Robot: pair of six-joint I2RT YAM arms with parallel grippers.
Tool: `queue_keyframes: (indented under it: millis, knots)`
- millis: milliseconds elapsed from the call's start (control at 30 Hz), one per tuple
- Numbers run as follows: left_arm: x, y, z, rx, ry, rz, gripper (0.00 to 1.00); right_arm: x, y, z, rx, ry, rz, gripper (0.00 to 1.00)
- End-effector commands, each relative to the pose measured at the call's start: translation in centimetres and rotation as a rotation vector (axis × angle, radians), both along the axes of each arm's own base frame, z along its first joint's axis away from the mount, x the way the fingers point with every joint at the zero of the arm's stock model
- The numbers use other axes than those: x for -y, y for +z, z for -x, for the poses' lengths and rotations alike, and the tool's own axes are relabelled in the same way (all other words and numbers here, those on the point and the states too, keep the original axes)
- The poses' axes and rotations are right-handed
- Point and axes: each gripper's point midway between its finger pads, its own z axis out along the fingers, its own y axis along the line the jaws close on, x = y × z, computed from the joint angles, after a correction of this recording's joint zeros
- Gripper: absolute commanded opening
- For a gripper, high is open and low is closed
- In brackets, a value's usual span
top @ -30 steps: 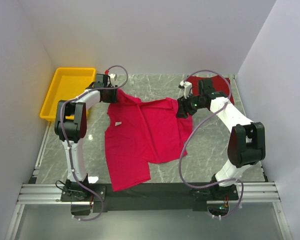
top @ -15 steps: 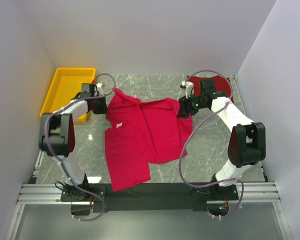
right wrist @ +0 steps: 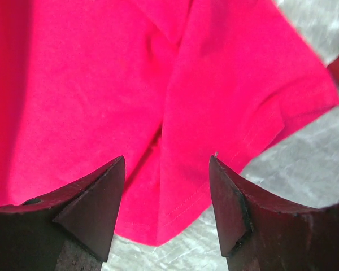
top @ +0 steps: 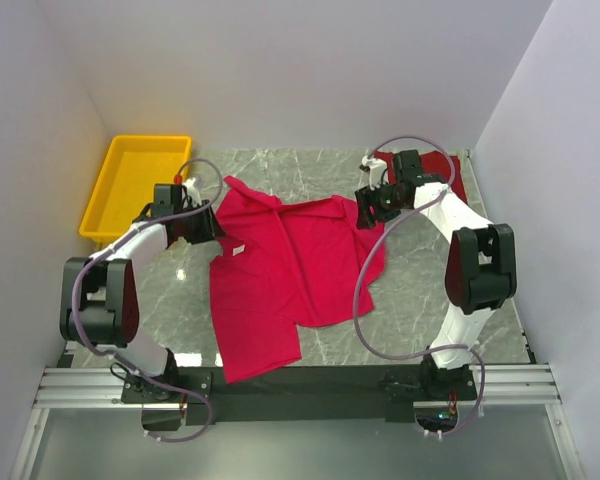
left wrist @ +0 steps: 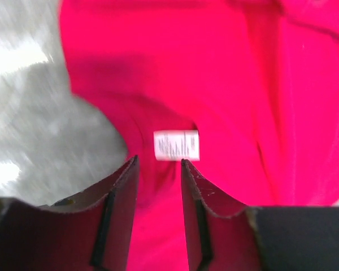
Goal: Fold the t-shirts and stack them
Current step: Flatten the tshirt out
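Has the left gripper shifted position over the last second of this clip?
Yes. The left gripper has moved toward the near edge and slightly left, now level with the yellow tray's near end.

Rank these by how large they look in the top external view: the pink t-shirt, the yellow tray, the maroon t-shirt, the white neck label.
1. pink t-shirt
2. yellow tray
3. maroon t-shirt, which is partly hidden, so only its visible part is ranked
4. white neck label
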Motion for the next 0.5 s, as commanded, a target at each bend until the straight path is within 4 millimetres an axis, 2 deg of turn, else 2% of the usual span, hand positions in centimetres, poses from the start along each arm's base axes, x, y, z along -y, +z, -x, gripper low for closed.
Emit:
queue_keyframes:
  millis: [0, 33, 133, 267, 300, 333, 367, 467]
  knots:
    - [1.8, 1.5, 1.6, 0.002, 0.018, 0.108, 0.41, 1.0, -0.2, 0.6, -0.027, -0.049, 0.032, 0.68]
    - [2.0, 0.9, 2.7, -0.026, 0.028, 0.119, 0.42, 1.3, -1.2, 1.8, -0.053, -0.038, 0.046, 0.68]
    - [1.9, -0.1, 4.6, -0.109, 0.106, 0.148, 0.42, 1.8, -0.4, 4.5, -0.051, 0.009, 0.063, 0.68]
    - [1.4, -0.1, 7.1, -0.214, 0.242, 0.174, 0.44, 1.9, 0.3, 11.1, -0.117, 0.141, 0.047, 0.68]
    - [1.1, -0.6, 8.1, -0.26, 0.281, 0.162, 0.45, 1.9, 0.3, 12.2, -0.131, 0.166, 0.046, 0.68]
    - [0.8, -1.1, 9.0, -0.302, 0.317, 0.156, 0.46, 2.1, 0.2, 13.0, -0.126, 0.212, 0.054, 0.68]
    - [0.7, -1.3, 9.6, -0.327, 0.343, 0.155, 0.46, 2.2, -0.1, 14.8, -0.157, 0.234, 0.054, 0.68]
    - [0.4, -2.7, 12.3, -0.441, 0.42, 0.152, 0.48, 1.7, -1.1, 17.5, -0.205, 0.328, 0.024, 0.68]
